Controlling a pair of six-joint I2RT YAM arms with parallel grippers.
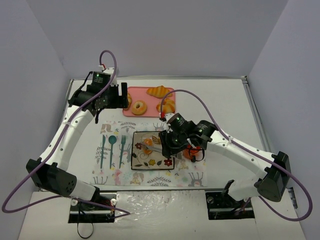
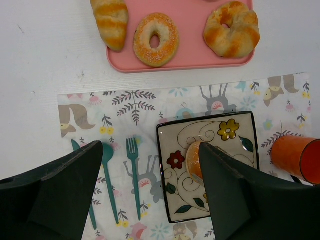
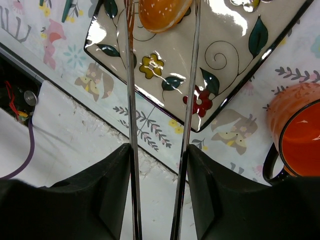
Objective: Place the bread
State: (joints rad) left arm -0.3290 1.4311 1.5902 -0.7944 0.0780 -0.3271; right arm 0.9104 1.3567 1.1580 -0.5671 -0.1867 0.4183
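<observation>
The bread (image 3: 162, 12), a small glossy orange roll, lies on the flowered square plate (image 3: 225, 45) between the two arms of metal tongs (image 3: 131, 100). I cannot tell whether the tongs still pinch it. My right gripper (image 3: 159, 155) is shut on the tongs, above the plate's right edge. In the top view the bread (image 1: 147, 144) sits on the plate (image 1: 150, 159) left of the right gripper (image 1: 170, 142). My left gripper (image 1: 120, 95) is open and empty, high beside the pink tray. In its view, the left gripper (image 2: 150, 150) partly hides the bread (image 2: 194, 159).
The pink tray (image 2: 190, 45) holds a croissant (image 2: 111, 20), a ring doughnut (image 2: 155, 33) and a lobed bun (image 2: 231, 28). An orange mug (image 3: 295, 135) stands right of the plate. Teal cutlery (image 1: 112, 150) lies on the patterned placemat (image 1: 112, 176), left of the plate.
</observation>
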